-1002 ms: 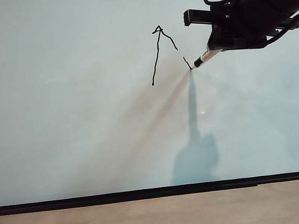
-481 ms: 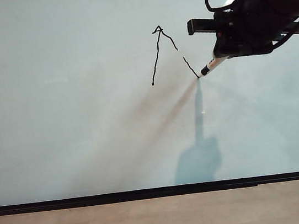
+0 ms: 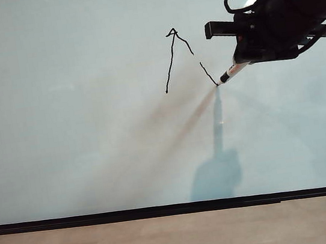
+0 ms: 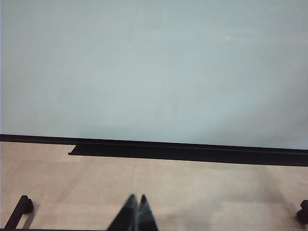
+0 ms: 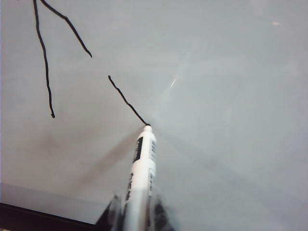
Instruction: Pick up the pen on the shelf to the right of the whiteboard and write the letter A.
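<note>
Black stroke of the letter A [image 3: 185, 58] lengthened under the pen [image 3: 231, 73] in the right gripper [image 3: 241, 62].

**Pen tip on whiteboard at end of an unfinished letter A**

A slim white pen [image 5: 143, 173] with black print and a fine black tip is held slanted by the right pincer [image 5: 137, 214], its tip pressed to the whiteboard [image 3: 80, 139]. The board is large, glossy and pale grey-white, with a thin black bottom edge. The letter A [image 3: 181, 58] is drawn in thin, shaky black: a peak, a long left stroke, and a broken right stroke ending at the tip. No crossbar is seen.
</note>
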{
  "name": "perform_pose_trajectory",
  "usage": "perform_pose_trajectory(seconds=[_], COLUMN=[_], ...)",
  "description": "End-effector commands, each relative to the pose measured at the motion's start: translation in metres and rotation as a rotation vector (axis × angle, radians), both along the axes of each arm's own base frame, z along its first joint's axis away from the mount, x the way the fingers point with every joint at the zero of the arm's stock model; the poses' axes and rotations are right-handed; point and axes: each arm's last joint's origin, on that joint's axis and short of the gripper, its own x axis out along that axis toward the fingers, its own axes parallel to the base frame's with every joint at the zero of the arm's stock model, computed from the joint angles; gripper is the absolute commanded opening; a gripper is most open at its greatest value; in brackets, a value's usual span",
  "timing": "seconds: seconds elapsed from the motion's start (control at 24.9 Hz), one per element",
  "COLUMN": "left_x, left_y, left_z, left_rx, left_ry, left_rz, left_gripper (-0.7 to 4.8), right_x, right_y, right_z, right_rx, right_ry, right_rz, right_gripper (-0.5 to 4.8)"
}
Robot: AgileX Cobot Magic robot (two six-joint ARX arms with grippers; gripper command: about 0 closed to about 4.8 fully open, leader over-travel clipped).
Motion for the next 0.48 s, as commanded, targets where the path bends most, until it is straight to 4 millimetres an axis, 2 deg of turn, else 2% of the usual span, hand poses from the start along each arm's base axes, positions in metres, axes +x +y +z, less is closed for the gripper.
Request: perform_pose_trajectory(seconds=[0.04,0.28,0.48], left_x=[0.000,0.000,0.000], left_y=[0.000,0.000,0.000], left_z=[0.002,0.002,0.002], left_rx=[0.004,0.004,0.004], left_ry=[-0.010,-0.010,-0.010], left_rz=[-0.001,-0.001,-0.001], left_gripper=[-0.05,-0.05,-0.05], right_x=[-0.006,-0.033,-0.027], right_y=[0.004,0.019,0.035], right_z=[0.008,0.026,0.033], right_rx=[0.012,-0.025,-0.148], right_ry=[-0.022,-0.081,-0.129], right_rz=[0.008,0.049,0.122], right_gripper=[-0.09,-0.09,-0.09])
